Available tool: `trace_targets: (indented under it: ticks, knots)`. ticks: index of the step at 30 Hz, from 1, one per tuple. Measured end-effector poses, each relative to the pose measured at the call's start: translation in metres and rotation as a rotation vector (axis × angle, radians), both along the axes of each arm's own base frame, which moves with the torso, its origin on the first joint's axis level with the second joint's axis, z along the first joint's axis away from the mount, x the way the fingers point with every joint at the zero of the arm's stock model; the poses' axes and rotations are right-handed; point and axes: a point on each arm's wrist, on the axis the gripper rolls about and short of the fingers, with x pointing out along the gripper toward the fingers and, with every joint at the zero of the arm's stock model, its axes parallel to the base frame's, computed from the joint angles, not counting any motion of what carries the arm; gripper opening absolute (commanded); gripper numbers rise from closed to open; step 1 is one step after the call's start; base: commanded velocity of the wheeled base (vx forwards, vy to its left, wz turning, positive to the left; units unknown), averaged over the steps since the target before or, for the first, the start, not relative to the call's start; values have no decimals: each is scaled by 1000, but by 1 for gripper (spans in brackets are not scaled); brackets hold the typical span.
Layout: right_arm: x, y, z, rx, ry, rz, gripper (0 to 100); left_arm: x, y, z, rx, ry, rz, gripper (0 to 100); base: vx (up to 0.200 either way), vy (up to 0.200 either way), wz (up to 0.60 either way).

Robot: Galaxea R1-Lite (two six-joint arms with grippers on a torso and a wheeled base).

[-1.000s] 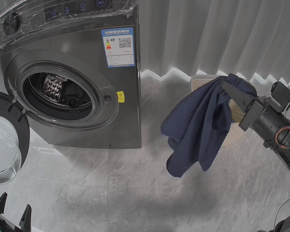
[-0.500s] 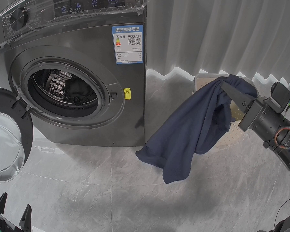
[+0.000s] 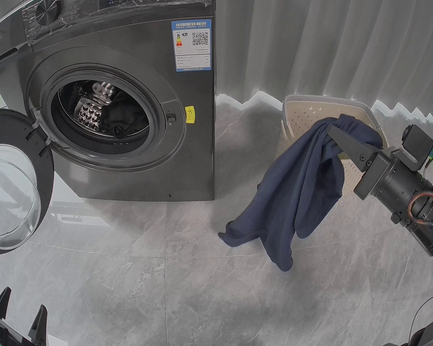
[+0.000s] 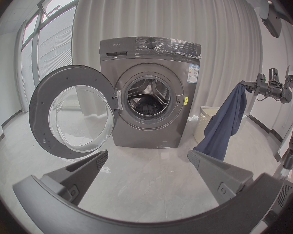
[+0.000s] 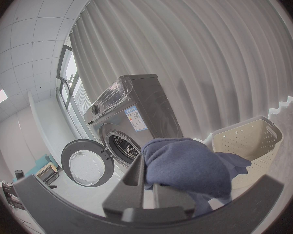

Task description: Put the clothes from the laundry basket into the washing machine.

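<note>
My right gripper [image 3: 339,138] is shut on a navy blue garment [image 3: 298,188] that hangs from it above the floor, to the right of the washing machine [image 3: 125,97]. The same garment [image 5: 185,166] drapes over the fingers in the right wrist view. The cream laundry basket [image 3: 305,111] stands behind the hanging cloth by the curtain. The machine's round door [image 3: 12,188] is swung wide open to the left, and dark clothes [image 3: 122,121] lie in the drum. My left gripper [image 3: 19,311] sits low at the near left, open and holding nothing, its fingers [image 4: 215,169] spread wide.
A white pleated curtain [image 3: 332,39] runs behind the machine and basket. Grey tiled floor [image 3: 178,275] lies open between me and the machine. The open door [image 4: 71,111] juts out on the machine's left side.
The head view has shifted, so the machine and basket sit differently in the picture. The garment's hanging tail swung left toward the machine, then back. The right gripper keeps its hold.
</note>
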Motion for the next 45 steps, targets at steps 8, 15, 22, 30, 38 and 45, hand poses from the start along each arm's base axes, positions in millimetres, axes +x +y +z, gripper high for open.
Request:
trace_targets:
  ticks: [8,15,22,30,38,45]
  knots:
    - [0,0,0,1,-1,-1,0,0,0,0,0,0,1,100,0,200,0]
    - [-1,-1,1,4,-4,-1,0,0,0,0,0,0,0,100,0,143,0]
    - [-1,-1,1,3,-5,-1,0,0,0,0,1,0,1,100,0,0,0]
    - [-1,-1,2,5,-8,-2,0,0,0,0,0,0,1,100,-150,0,0]
    - [-1,-1,2,4,-7,-1,0,0,0,0,0,0,0,100,0,25,0]
    - [-1,-1,1,3,-6,-2,0,0,0,0,-1,0,1,100,0,200,0]
